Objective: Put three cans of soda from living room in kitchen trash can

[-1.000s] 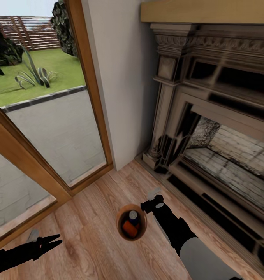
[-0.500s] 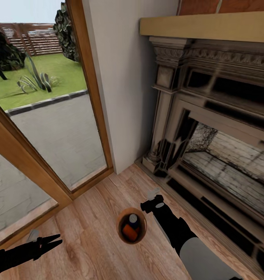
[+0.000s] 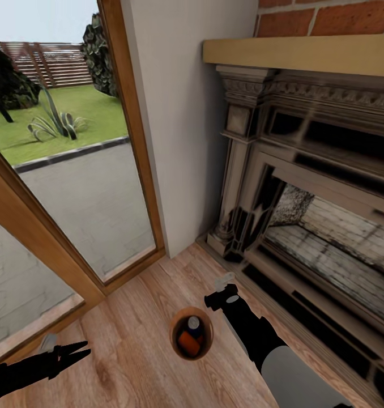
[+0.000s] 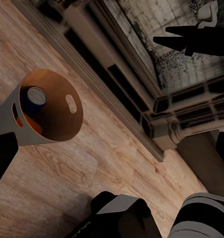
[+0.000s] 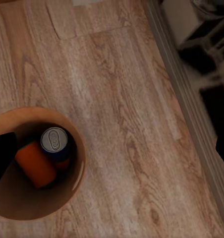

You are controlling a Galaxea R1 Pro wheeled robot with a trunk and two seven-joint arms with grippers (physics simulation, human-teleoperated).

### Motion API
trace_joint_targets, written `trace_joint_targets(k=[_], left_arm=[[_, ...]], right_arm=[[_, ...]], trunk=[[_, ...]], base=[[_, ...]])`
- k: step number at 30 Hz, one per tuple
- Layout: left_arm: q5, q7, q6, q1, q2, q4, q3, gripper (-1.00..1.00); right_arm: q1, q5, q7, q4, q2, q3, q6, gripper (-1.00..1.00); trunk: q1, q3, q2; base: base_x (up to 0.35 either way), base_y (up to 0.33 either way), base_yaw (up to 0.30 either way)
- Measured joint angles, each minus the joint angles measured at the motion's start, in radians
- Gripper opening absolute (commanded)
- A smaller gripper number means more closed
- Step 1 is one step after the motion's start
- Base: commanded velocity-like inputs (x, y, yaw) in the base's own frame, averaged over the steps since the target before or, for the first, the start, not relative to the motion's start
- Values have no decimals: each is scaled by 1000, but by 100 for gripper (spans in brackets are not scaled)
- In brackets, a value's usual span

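From the head view, the trash can [image 3: 191,333] stands just beside the right gripper [image 3: 223,289], which is open and does not hold it, on wood floor by the fireplace [image 3: 305,187]; the blue can [image 3: 193,324] and an orange can [image 3: 188,343] lie inside. The left gripper [image 3: 73,351], well apart, is pinched shut and empty. Its wrist view shows the bin from the side. The right wrist view shows the cans inside; a third is unclear. I judge the carry to the kitchen remains.

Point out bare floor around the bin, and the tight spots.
Bare wood floor runs between the glass door frame and the trash can, by the left gripper. Tight: the strip between bin and fireplace, taken by the right gripper.
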Motion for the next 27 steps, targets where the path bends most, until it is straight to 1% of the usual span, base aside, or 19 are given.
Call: trace_joint_targets(k=[4, 21, 27], left_arm=[[0, 0, 0, 0, 0, 0, 0, 100], [0, 0, 3, 0, 0, 0, -1, 100], [0, 0, 2, 0, 0, 0, 0, 100]], right_arm=[[0, 0, 0, 0, 0, 0, 0, 100], [0, 0, 0, 0, 0, 0, 0, 100], [0, 0, 0, 0, 0, 0, 0, 100]], trunk=[[0, 7, 0], [-65, 88, 119], [-65, 98, 119]], base=[[0, 0, 0], [0, 0, 0], [0, 0, 0]])
